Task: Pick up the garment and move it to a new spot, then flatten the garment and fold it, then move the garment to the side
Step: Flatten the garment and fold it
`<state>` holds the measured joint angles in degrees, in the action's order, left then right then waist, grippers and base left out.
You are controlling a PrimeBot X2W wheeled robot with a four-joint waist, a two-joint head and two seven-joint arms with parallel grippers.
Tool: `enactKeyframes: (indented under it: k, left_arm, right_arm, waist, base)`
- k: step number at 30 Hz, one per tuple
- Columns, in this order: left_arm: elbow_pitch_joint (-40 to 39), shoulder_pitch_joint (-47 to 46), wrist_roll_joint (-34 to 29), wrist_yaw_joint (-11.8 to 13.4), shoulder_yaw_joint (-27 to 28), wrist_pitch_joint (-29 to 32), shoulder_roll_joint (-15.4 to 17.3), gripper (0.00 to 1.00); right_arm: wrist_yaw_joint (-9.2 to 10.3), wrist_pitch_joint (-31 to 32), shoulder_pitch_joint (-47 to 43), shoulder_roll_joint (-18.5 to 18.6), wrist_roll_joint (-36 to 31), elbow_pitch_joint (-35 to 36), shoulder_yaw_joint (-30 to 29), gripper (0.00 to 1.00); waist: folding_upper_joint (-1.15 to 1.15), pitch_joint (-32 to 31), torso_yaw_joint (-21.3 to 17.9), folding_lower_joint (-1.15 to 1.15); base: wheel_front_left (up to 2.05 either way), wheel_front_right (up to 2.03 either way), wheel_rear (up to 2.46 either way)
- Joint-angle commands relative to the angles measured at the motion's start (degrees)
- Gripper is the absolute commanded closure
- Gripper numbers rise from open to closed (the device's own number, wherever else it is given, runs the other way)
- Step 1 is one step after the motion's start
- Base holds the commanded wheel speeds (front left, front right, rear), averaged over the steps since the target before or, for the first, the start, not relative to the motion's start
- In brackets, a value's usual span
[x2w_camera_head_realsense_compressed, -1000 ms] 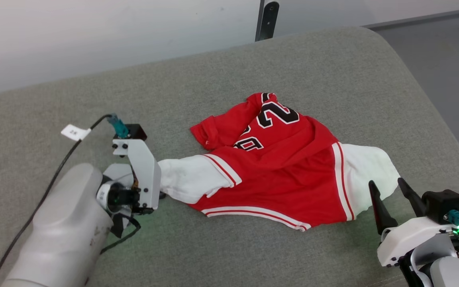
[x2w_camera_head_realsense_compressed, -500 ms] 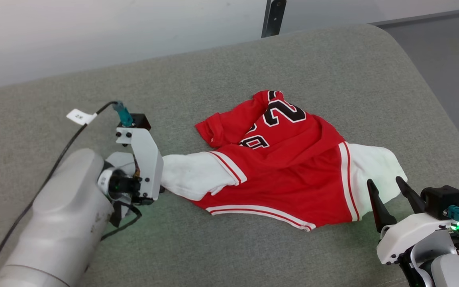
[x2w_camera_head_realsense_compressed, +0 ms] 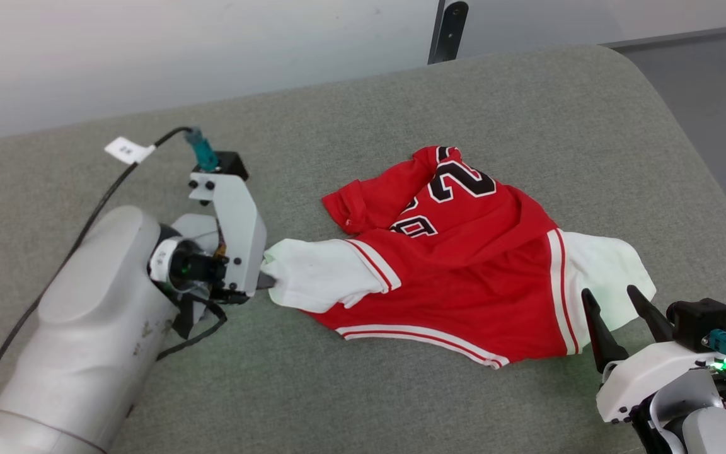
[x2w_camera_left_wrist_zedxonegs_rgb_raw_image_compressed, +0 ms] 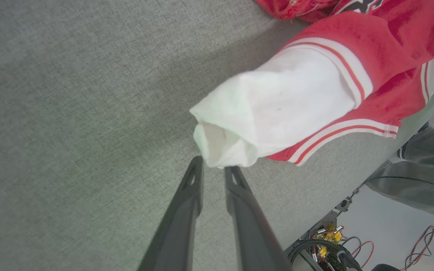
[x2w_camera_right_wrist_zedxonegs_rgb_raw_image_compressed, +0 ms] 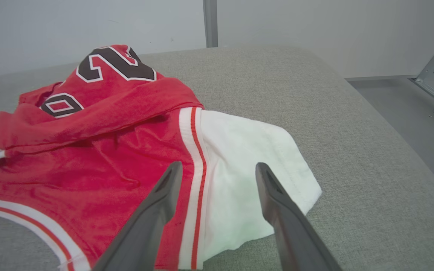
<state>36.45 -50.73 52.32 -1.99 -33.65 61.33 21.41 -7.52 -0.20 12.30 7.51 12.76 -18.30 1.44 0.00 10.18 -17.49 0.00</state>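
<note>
Flattening the garment (x2w_camera_head_realsense_compressed: 464, 277) needs both sleeves pulled outward. The left gripper's (x2w_camera_left_wrist_zedxonegs_rgb_raw_image_compressed: 214, 168) fingers (x2w_camera_left_wrist_zedxonegs_rgb_raw_image_compressed: 185, 210) stand barely parted at one cuff (x2w_camera_left_wrist_zedxonegs_rgb_raw_image_compressed: 220, 145), the right gripper's (x2w_camera_right_wrist_zedxonegs_rgb_raw_image_compressed: 218, 164) wide apart.

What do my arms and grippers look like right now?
The left gripper and right gripper each have two long dark tapered fingers on white mounts. The left forearm is a pale grey shell; a black cable with a white tag runs to a teal plug.

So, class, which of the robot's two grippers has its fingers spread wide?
The right gripper: its fingers stand wide apart by one white sleeve, while the left gripper has them nearly together at the other sleeve's cuff.
</note>
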Motion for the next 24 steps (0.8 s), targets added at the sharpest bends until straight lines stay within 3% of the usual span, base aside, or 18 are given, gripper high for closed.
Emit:
enactKeyframes:
  k: [1,3,8,10,20,24]
  left_arm:
    - [-0.79,-0.25,-0.13,0.56,-0.14,0.38,0.30,0.50]
    - [-2.91,0.00,0.39,0.89,0.05,0.76,0.16,0.31]
    - [-6.14,1.14,-0.08,1.58,-0.27,0.47,0.40,0.25]
    - [-6.18,1.65,-0.01,1.88,-0.47,0.50,0.27,0.31]
    - [-0.60,0.44,-2.70,-2.63,-2.47,-5.06,0.52,0.27]
    - [3.39,-0.59,-3.95,-3.53,-4.54,-4.35,0.05,0.48]
  right_arm:
    - [0.06,0.05,-0.47,-0.08,-0.19,0.16,-0.11,0.00]
    - [0.06,0.06,-0.53,-0.11,-0.17,0.19,-0.04,0.00]
    - [0.06,0.14,-0.52,-0.39,0.20,0.11,0.24,0.00]
    - [0.06,0.14,-0.23,-0.49,0.35,0.09,0.50,0.00]
    - [0.06,-0.35,1.18,-0.69,1.23,-0.05,1.16,0.00]
    - [0.06,-0.12,1.67,-0.81,1.41,-0.27,1.09,0.00]
  waist:
    - [0.00,-0.04,0.05,0.00]
    - [0.00,-0.09,0.07,0.00]
    - [0.00,0.16,-0.14,0.00]
    - [0.00,0.47,-0.43,0.00]
    - [0.00,3.11,-2.65,0.00]
    - [0.00,3.68,-3.00,0.00]
  base:
    - [0.00,0.00,0.00]
    - [0.00,0.00,0.00]
    - [0.00,0.00,0.00]
    - [0.00,0.00,0.00]
    - [0.00,0.00,0.00]
    - [0.00,0.00,0.00]
